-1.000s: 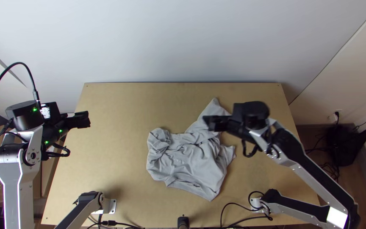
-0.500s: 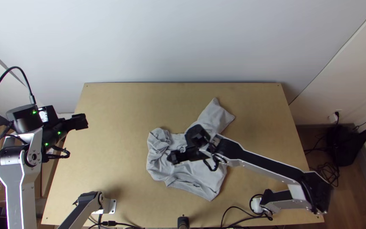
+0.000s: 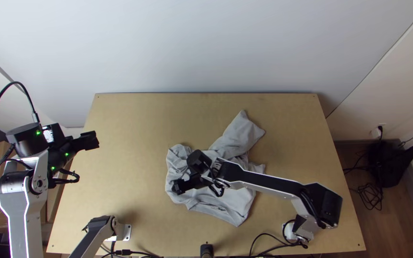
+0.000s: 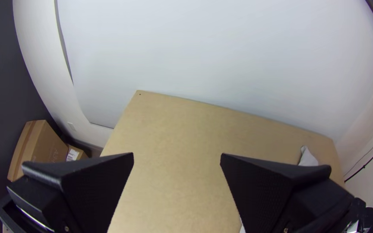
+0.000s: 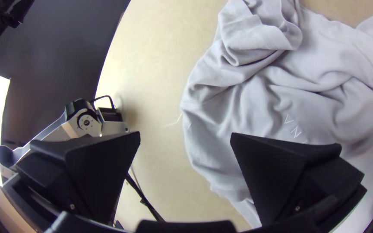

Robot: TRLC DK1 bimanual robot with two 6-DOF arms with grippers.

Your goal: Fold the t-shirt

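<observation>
t-shirt: mid-frame and lower centre, top view, bunched and wrinkled
fold progress: no clean fold visible; looks like early days, flattening and all folding left
loose end: points upper right; long axis roughly lower left to upper right
right gripper: over shirt's left part, fingers wide, empty
left gripper: left of frame, top view, wide, empty
</observation>
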